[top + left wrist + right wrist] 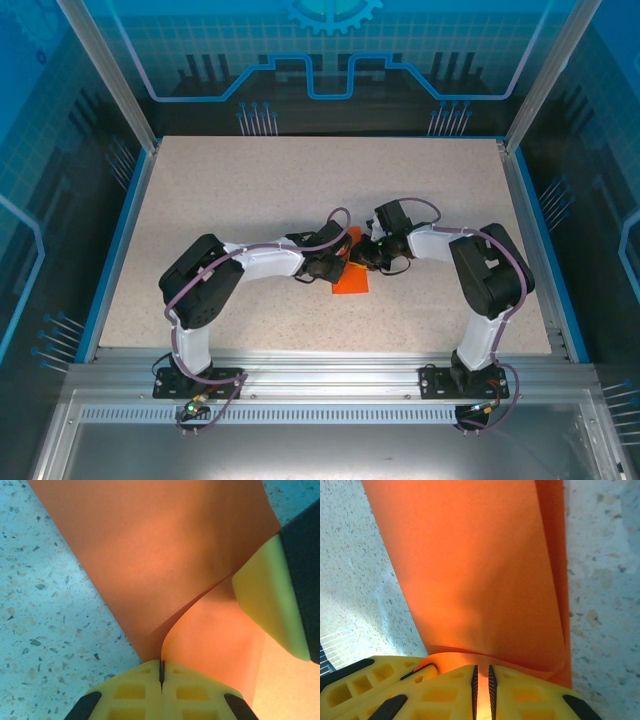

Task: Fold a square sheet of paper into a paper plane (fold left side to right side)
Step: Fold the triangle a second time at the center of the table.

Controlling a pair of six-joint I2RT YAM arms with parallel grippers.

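Note:
The square sheet of paper (pixel 351 278), bright orange-red, lies at the table's middle between both arms, part of it lifted and curled over. In the left wrist view the sheet (pixel 150 555) bends upward, and its edge runs into the seam of my left gripper (pixel 161 672), which is shut on it. My right gripper (pixel 481 682) is part open at a raised layer of the sheet (pixel 470 570), with paper showing in the thin slit between its pads. From above, the left gripper (pixel 333 266) and right gripper (pixel 366 258) nearly touch. The paper plane is out of view.
The speckled beige table (pixel 250 190) has a blue rim and aluminium posts around it. A yellow finger of the right gripper (pixel 267 597) stands close on the right in the left wrist view. Open tabletop lies all around the arms.

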